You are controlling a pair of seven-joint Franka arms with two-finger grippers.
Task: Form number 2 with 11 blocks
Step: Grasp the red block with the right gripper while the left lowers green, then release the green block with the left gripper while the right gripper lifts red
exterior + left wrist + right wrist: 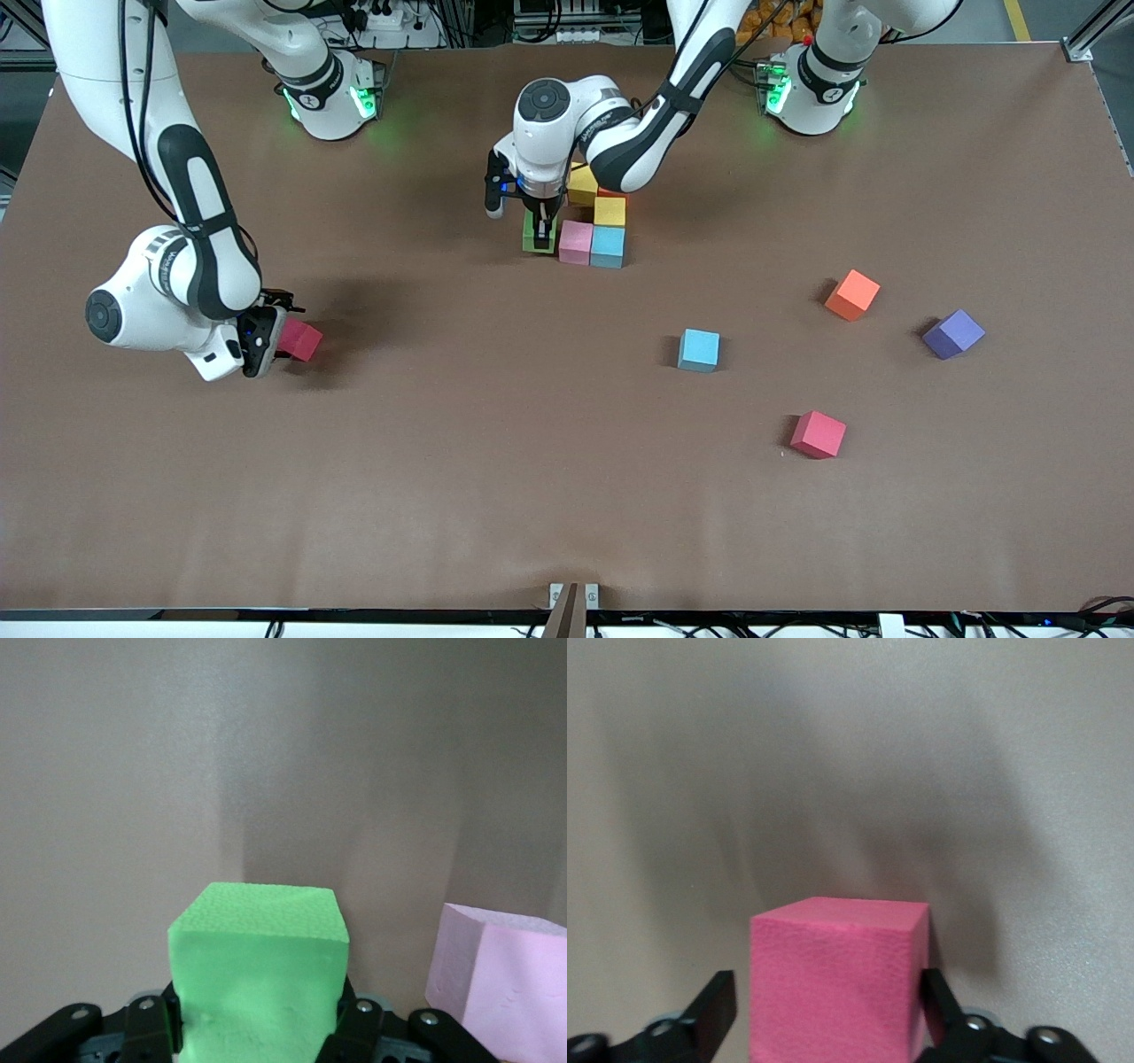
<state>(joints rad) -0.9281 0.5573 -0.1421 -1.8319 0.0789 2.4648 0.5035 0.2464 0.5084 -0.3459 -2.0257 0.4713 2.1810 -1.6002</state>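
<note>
While I watch from the front camera, the left hand (541,232) is down at the middle of the counter (461,478), clamped on the green block (534,237); my left wrist feed shows its fingers (356,1028) pressed against both sides of that green block (259,979). The green block sits just beside a pink block (576,242) in a small cluster, and the same pink block (500,979) shows in the wrist feed with a narrow gap between the two. A light blue block (608,246) touches the pink one toward the left arm's end. A yellow block (609,211) lies directly farther from the front camera than the blue one, with a second yellow block (582,185) farther still, partly under the arm.

Toward the right arm's end, the right hand (266,341) is low around a darker pink block (301,340). On the right wrist feed its fingers (713,1010) straddle that block (837,979); I see a slim gap on one side, so I cannot say it has a grip.

Loose toward the left arm's end lie an orange block (852,294), another light blue block (699,349), a red block (818,434) nearest the front camera, and a purple cube (953,333).
</note>
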